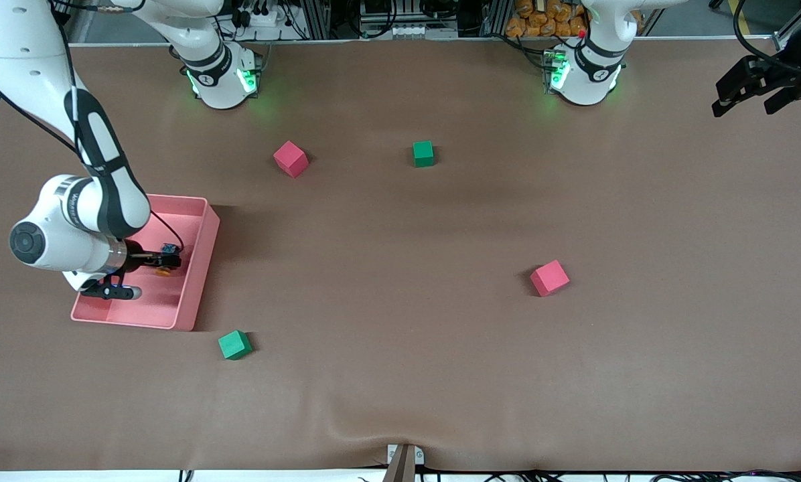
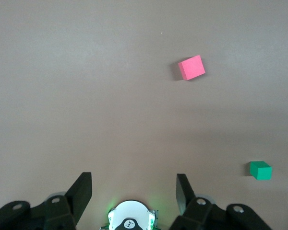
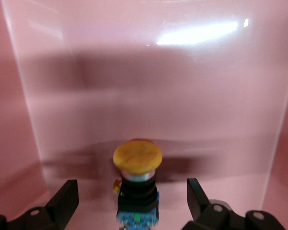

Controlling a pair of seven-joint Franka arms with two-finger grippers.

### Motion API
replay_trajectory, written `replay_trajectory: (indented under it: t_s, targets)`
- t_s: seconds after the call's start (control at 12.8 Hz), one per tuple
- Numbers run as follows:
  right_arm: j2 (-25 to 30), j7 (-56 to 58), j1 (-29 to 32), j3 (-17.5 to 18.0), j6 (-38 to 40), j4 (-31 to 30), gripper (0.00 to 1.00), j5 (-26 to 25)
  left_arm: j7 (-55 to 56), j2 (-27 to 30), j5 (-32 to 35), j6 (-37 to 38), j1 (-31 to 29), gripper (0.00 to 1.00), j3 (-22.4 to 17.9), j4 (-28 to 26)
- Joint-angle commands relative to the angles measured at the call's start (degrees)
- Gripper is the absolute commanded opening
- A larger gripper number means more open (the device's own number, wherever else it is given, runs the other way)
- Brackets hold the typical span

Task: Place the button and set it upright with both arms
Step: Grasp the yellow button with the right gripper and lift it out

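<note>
The button (image 1: 165,270), with an orange cap on a black body, is in the pink tray (image 1: 203,248) at the right arm's end of the table. In the right wrist view the button (image 3: 137,155) sits between the two fingers, with a gap on each side and its cap toward the top of the picture. My right gripper (image 1: 171,262) is open and low inside the tray; it also shows in the right wrist view (image 3: 132,188). My left gripper (image 1: 742,106) is open and empty, and waits high at the left arm's end of the table; its own view shows it over the mat (image 2: 134,181).
Two red cubes (image 1: 290,158) (image 1: 549,278) and two green cubes (image 1: 423,153) (image 1: 234,345) lie scattered on the brown mat. The left wrist view shows one red cube (image 2: 191,67) and one green cube (image 2: 260,170). The tray's walls (image 3: 134,72) stand close around my right gripper.
</note>
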State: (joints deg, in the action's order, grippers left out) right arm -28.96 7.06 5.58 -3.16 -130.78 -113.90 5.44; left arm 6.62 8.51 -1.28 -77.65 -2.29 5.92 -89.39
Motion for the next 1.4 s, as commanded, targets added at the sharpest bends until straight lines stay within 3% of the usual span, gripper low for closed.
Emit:
replay_trajectory:
  t_s: [0.0,0.16,0.31,0.39,0.7,1.09,1.32]
  targets:
    - [-0.84,1.2,0.66,0.7,-2.64,-0.62,0.96,0.62,-0.37,-0.07,1.02,-0.22,-0.17,0.79,0.5,0.09]
    - [-1.8,1.29,0.83,0.7,-2.99,-0.53,0.77,0.62,-0.38,-0.25,1.1,-0.57,-0.26,0.79,0.41,0.44]
    - [-1.8,1.29,0.74,0.79,-2.82,-0.44,0.15,0.62,-0.29,-0.34,2.33,-1.1,-0.26,0.79,0.5,0.44]
    - [-1.8,1.11,0.74,0.7,-2.47,-0.09,0.0,0.62,-0.29,-0.86,2.33,-1.27,-0.26,0.79,0.41,0.44]
    - [-1.37,1.11,1.27,0.7,3.92,4.2,0.0,0.62,0.24,-2.44,2.42,-4.96,-0.26,0.79,0.32,0.44]
    - [-1.28,0.41,1.62,0.52,32.28,24.74,0.0,0.62,0.86,-4.29,5.76,-6.72,0.36,0.79,0.67,0.71]
    - [-1.28,-4.4,-0.39,1.05,42.07,34.51,0.0,1.76,0.94,-4.38,5.33,-7.25,0.45,0.79,0.67,0.62]
